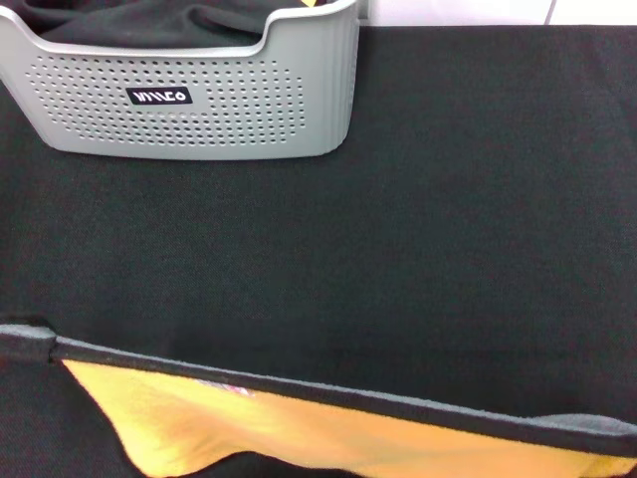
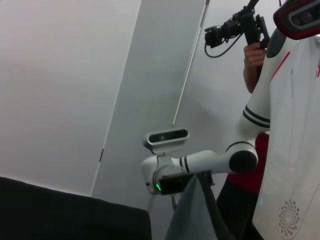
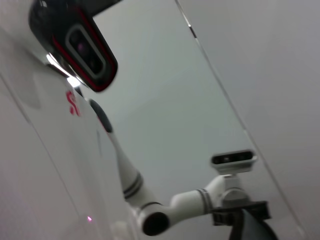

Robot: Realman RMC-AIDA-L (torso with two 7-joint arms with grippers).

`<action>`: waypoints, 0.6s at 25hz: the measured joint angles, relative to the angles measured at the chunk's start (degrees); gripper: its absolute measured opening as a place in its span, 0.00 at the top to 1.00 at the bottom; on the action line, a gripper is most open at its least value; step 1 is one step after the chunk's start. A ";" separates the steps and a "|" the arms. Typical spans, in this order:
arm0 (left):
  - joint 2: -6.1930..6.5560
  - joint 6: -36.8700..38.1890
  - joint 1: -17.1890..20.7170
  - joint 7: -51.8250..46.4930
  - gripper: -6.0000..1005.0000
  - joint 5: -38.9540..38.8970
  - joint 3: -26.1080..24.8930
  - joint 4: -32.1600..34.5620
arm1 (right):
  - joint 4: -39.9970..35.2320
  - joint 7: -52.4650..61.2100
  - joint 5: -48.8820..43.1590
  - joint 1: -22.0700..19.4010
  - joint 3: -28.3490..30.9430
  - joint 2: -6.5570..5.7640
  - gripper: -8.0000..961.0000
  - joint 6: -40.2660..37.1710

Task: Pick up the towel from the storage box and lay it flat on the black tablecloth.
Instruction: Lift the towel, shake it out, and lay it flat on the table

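The towel (image 1: pixel 299 428) is stretched across the near edge of the head view, orange-yellow face toward me, with its grey top edge running from left to right above the black tablecloth (image 1: pixel 398 219). Neither gripper shows in the head view. The left wrist view shows my right gripper (image 2: pixel 197 176) with grey towel cloth (image 2: pixel 192 215) hanging from it. The right wrist view shows my left gripper (image 3: pixel 243 216) with cloth (image 3: pixel 255 231) hanging below it. The storage box (image 1: pixel 199 100) stands at the far left.
A dark charcoal cloth (image 1: pixel 149 20) lies inside the box. A person holding a camera (image 2: pixel 255 55) stands behind my body. White walls lie beyond the table's far edge.
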 joint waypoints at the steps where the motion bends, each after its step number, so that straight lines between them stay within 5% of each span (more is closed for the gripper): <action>1: 0.14 0.00 -0.12 -0.44 0.96 -0.01 0.07 0.12 | -0.18 1.29 0.00 0.45 0.25 0.03 0.96 -0.59; 10: 2.04 -0.17 -1.13 -3.17 0.97 -0.25 -0.40 2.49 | 1.98 11.31 -1.05 5.40 3.07 1.16 0.96 -2.08; 12: 0.95 -0.44 -1.34 -3.18 0.98 3.24 -2.43 1.01 | 6.00 10.89 -2.86 8.45 3.37 1.73 0.96 0.12; 15: -3.41 -0.65 -2.96 -2.89 0.98 13.76 -11.19 -3.76 | 11.85 9.68 -5.82 13.40 3.95 2.52 0.96 5.31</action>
